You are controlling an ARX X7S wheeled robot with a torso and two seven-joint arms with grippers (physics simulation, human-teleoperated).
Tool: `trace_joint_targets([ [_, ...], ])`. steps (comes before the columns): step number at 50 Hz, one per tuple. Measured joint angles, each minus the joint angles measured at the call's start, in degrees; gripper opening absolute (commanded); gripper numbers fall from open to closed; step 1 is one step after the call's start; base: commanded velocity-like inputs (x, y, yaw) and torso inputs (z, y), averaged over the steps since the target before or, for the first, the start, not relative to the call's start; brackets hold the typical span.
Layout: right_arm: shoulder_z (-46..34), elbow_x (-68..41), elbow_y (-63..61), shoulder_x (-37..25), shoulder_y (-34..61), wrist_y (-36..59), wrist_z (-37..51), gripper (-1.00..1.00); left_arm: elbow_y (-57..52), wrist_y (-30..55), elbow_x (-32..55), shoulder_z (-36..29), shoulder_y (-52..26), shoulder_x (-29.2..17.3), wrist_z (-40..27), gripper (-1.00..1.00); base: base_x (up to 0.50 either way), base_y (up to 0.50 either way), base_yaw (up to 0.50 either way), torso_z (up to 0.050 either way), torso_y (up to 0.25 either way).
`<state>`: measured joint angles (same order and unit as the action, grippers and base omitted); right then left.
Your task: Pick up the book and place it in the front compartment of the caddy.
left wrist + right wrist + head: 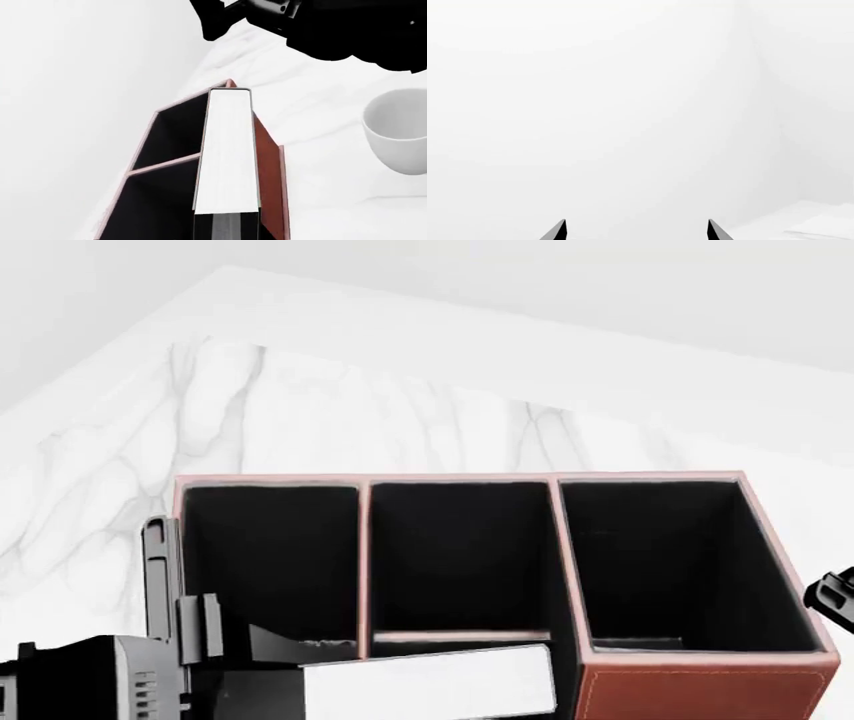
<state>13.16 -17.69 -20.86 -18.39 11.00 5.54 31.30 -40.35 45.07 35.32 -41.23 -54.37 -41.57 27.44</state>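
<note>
My left gripper is shut on the book, whose white page edges face up. It holds the book lengthwise over the front part of the reddish-brown caddy, at about rim height. In the left wrist view the book runs out from the gripper above the caddy's black-lined cells. My right gripper is open and empty, facing a bare white wall. In the head view only a part of it shows, at the right edge beside the caddy.
A white mug stands on the marble table beside the caddy. My right arm shows as a black shape beyond the caddy in the left wrist view. The caddy's three back cells are open.
</note>
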Motion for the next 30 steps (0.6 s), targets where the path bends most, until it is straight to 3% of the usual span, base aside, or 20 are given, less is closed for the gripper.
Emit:
trace_joint_targets([
  [9, -0.08, -0.07, 0.07, -0.11, 0.01, -0.18, 0.05, 1.0, 4.44, -2.84, -4.01, -1.8, -3.41, 1.8, 2.18, -1.0, 0.0, 0.0, 0.0, 0.0, 0.001],
  [30, -0.18, 0.08, 0.0, -0.35, -0.25, -0.92, 0.27, 1.0, 19.15, -18.41, -15.94, -5.64, -6.09, 5.27, 6.06, -1.0, 0.0, 0.0, 0.0, 0.0, 0.001],
])
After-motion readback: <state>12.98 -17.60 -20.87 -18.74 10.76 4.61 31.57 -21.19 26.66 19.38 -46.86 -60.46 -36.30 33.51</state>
